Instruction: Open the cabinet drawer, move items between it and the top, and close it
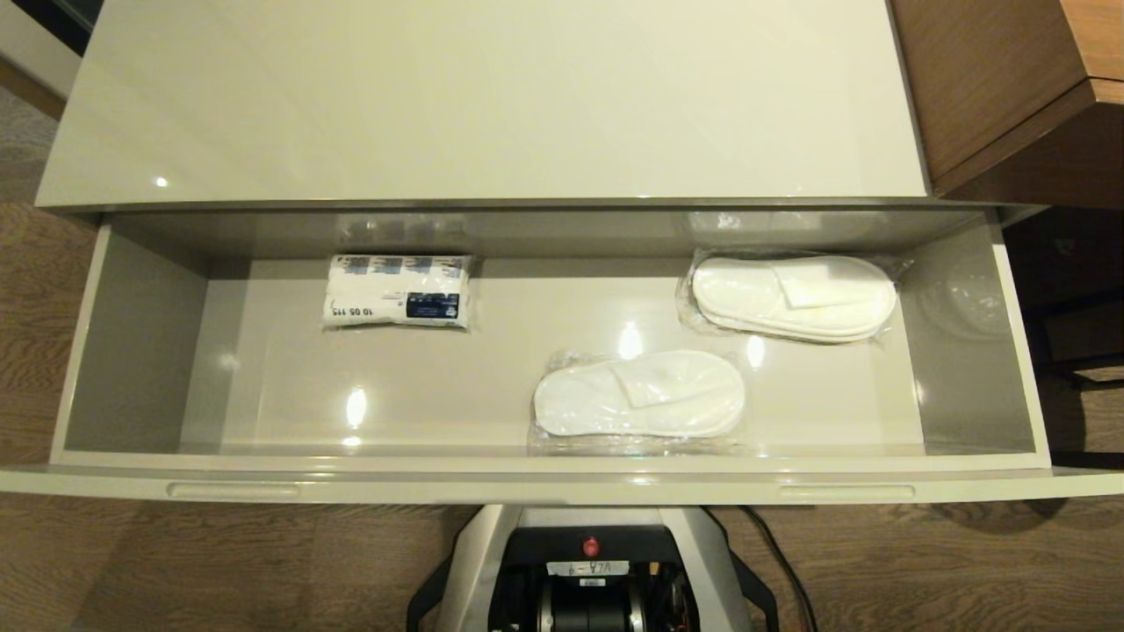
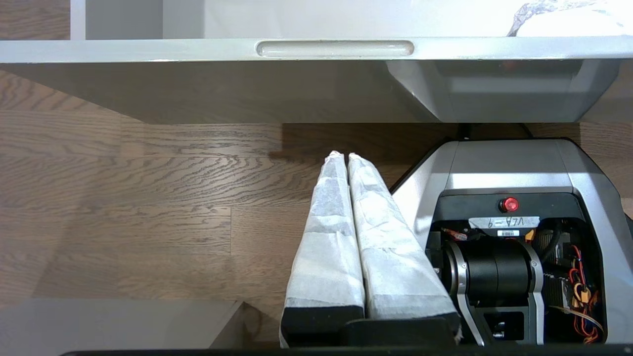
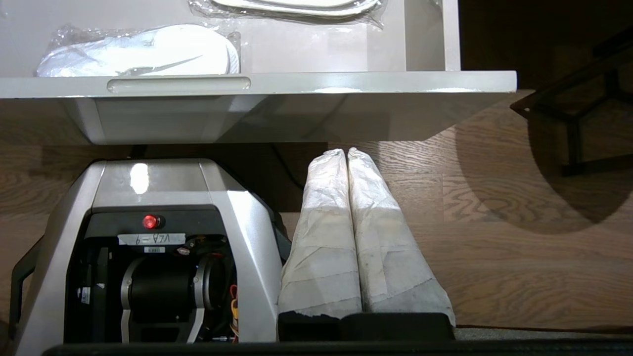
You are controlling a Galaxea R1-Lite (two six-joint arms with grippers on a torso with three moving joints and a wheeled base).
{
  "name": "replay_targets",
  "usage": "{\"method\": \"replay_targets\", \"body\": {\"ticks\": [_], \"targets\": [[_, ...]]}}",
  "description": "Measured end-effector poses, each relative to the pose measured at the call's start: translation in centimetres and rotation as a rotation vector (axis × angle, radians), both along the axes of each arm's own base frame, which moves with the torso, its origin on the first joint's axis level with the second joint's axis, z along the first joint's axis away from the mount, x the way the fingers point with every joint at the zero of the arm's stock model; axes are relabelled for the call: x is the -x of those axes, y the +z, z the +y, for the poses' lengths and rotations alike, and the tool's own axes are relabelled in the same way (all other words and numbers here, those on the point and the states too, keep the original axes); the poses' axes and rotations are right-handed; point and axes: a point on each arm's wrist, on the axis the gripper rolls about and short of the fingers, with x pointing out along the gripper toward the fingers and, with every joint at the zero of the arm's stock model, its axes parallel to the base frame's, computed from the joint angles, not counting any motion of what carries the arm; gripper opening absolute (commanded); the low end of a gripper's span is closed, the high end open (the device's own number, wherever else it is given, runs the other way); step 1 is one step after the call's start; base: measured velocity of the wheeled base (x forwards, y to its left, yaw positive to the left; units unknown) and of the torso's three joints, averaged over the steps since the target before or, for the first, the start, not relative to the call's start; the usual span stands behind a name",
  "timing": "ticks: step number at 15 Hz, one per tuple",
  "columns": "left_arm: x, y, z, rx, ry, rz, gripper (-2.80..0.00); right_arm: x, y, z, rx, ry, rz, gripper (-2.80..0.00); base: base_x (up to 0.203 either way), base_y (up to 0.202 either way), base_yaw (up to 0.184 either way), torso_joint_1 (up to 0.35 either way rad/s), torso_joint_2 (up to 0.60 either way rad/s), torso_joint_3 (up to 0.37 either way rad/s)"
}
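Glossy beige-grey all round, the cabinet drawer [image 1: 132, 351] stands pulled fully out over the wooden floor [image 1: 176, 570], its front edge with the two slim slots facing the robot's base [image 1: 588, 570]. Inside lie three items: a wrapped white packet with dark print [image 1: 397, 291] toward the back left, one pair of slippers in clear plastic [image 1: 639, 393] near the front middle, and a second pair [image 1: 795, 297] toward the back right. The three are well apart from one another. The cream top [image 1: 483, 96] above carries nothing that I can see.

Neither arm shows from the head camera. The left gripper [image 2: 345, 157] hangs low beside the base, below the drawer front, its cloth-wrapped fingers [image 2: 331, 237] clenched together on nothing. The right gripper [image 3: 346, 152] mirrors it on the other side, fingers [image 3: 376, 237] likewise pressed shut and empty.

So the opening looks done, and the moving of things up to the top seems next. The trouble I would expect is the plastic: it is slick and loose, and padded fingers may pinch only the wrap, letting a slipper pair sag or slide out on the lift. An arm rising from under that overhanging front could also knock the drawer's lip. The slippers near the front wall leave little room for fingers to get behind them.
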Motion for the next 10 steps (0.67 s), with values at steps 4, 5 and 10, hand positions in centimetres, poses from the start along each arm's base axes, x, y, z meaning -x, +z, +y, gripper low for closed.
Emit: {"method": "replay_targets", "body": {"ticks": [4, 5, 10], "targets": [[0.00, 0.00, 0.00, 0.000, 0.000, 0.000, -2.80, 0.00, 0.01, 0.00, 0.000, -0.002, -0.001, -2.80, 0.000, 0.000, 0.000, 0.000, 0.00, 0.000], [0.00, 0.00, 0.00, 0.000, 0.000, 0.000, -2.80, 0.00, 0.01, 0.00, 0.000, -0.002, -0.001, -2.80, 0.000, 0.000, 0.000, 0.000, 0.00, 0.000], [0.00, 0.00, 0.00, 0.000, -0.001, 0.000, -2.80, 0.00, 0.00, 0.00, 0.000, -0.002, 0.000, -2.80, 0.000, 0.000, 0.000, 0.000, 0.00, 0.000]]}}
